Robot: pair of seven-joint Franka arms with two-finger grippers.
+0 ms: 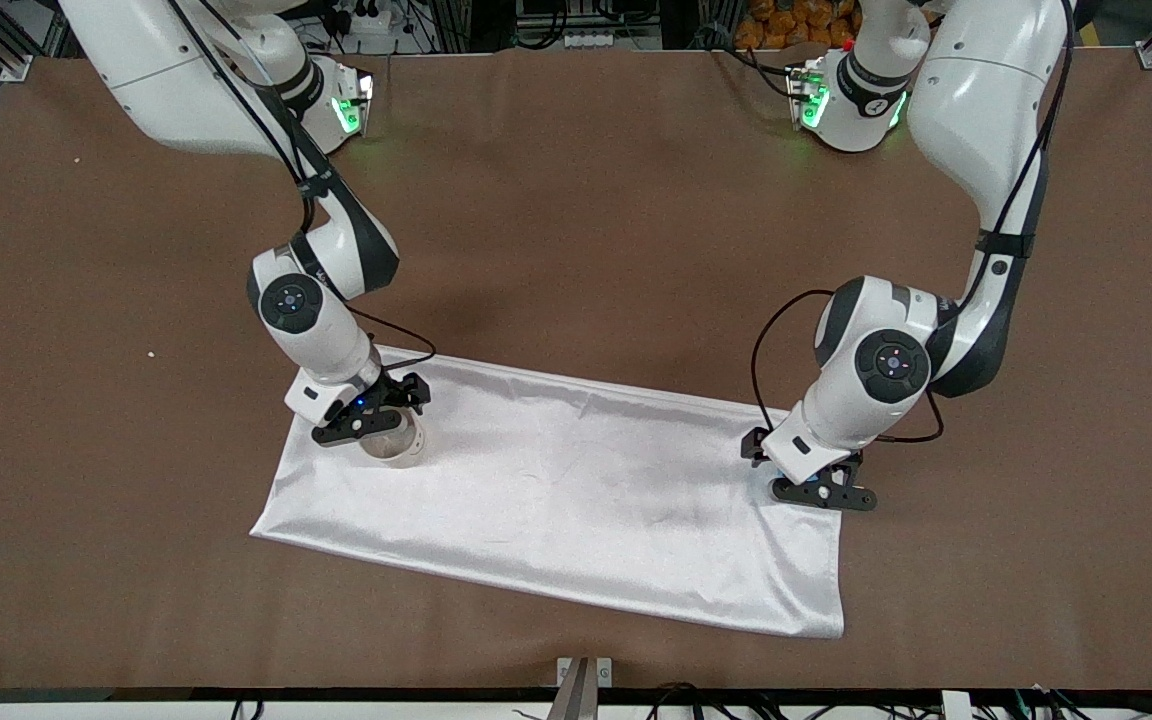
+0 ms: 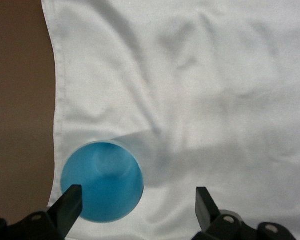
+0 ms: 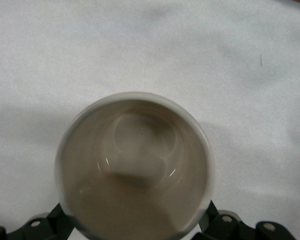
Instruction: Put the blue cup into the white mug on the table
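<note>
While both arms are bent down: the grippers are held low over the white cloth [image 1: 576, 490] on the table [image 1: 576, 220].
Right gripper [image 1: 368, 420]: spread wide, with the white mug [image 3: 135, 165] set between its fingers; whether it is squeezed cannot be told.
White mug: stood upright on the cloth, toward the right arm's end.
Left gripper [image 2: 137, 197]: opened wide, nothing held.
Blue cup [image 2: 102, 182]: stood upright at the cloth's edge, toward the left arm's end, close against one finger [image 2: 70, 202].

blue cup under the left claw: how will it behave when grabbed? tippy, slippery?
The blue cup looks like thin translucent plastic, so probably light and slightly squashy. Its smooth round wall may slip between the open left claw fingers. Standing on the wrinkled white cloth, it could tip if nudged off-centre.
</note>
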